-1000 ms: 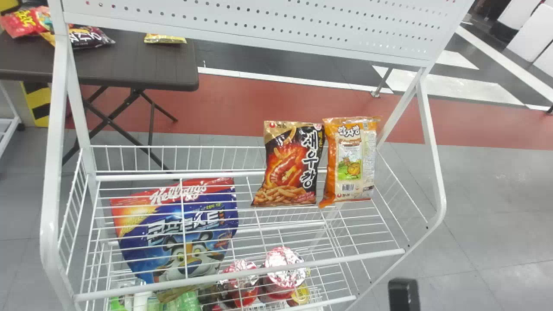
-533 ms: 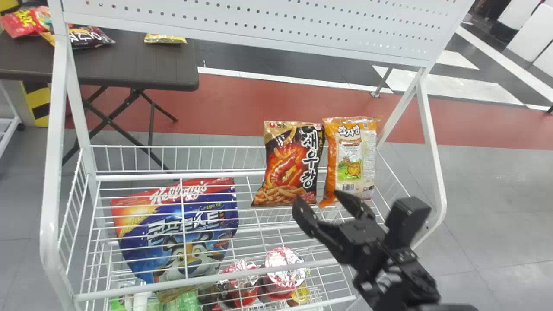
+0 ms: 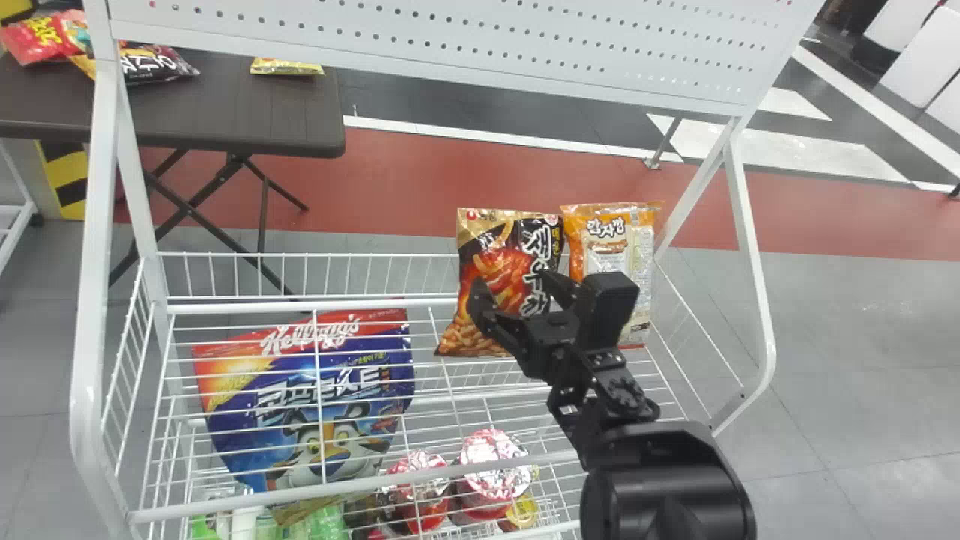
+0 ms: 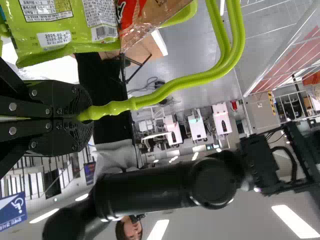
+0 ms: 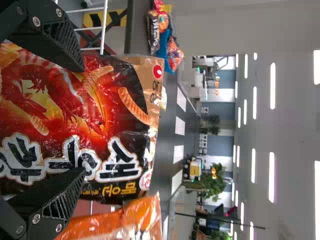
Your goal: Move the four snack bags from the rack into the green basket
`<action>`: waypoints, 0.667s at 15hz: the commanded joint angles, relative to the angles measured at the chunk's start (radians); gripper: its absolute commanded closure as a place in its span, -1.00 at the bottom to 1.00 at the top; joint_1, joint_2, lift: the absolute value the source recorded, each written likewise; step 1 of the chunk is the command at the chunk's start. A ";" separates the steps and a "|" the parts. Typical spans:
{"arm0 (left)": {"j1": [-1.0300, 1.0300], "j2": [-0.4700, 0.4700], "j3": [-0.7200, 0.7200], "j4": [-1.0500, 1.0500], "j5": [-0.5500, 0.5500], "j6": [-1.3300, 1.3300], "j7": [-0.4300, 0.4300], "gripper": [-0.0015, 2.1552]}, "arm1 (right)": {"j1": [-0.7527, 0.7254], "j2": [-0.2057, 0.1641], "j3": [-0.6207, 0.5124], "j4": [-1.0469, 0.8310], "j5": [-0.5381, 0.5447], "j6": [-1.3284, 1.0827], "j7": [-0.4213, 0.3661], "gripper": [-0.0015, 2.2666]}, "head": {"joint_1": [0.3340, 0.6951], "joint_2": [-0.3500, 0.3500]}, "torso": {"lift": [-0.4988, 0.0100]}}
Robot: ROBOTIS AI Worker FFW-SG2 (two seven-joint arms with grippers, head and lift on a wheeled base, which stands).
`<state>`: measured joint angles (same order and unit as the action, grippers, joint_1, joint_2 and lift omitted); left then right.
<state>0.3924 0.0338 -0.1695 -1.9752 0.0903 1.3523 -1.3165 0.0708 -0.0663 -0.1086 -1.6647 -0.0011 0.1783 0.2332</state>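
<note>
Your right gripper [image 5: 82,120]'s wide, likely to straddle the red-and-black bag [image 5: 107,125] past its fingertips; left gripper [image 4: 90,113] pinches the basket handle [image 4: 210,75], probably for steadiness.

Two snack bags [image 3: 487,255] side by side in the rack's [image 3: 225,308] right half, cereal bag [image 3: 360,390] in its left, cups [image 3: 491,465] on its lower level, table [image 3: 225,112] behind it, leftward

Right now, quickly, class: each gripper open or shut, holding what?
Left gripper: closed on the green handle.
Right gripper: open, holding nothing, at a snack bag.
</note>
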 commanded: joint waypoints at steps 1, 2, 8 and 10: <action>-0.003 0.000 0.008 0.004 0.003 0.000 -0.001 0.40 | -0.037 -0.003 0.009 0.037 0.013 0.027 0.025 -0.33 | 1.00 -1.00 | 0.96; -0.004 0.000 0.010 0.006 0.003 0.000 0.000 0.40 | -0.032 -0.003 0.018 0.034 0.013 0.033 0.031 0.68 | 1.00 -1.00 | 0.96; -0.006 -0.002 0.013 0.004 0.003 0.003 0.000 0.40 | 0.073 0.005 0.010 -0.107 -0.025 0.057 0.089 0.96 | 1.00 -1.00 | 0.96; -0.001 0.000 0.015 -0.004 0.003 0.003 0.000 0.40 | 0.149 0.006 -0.026 -0.230 -0.091 0.143 0.094 0.96 | 1.00 -1.00 | 0.96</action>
<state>0.3884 0.0326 -0.1564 -1.9747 0.0936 1.3554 -1.3161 0.1692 -0.0614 -0.1124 -1.8126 -0.0520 0.2698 0.3241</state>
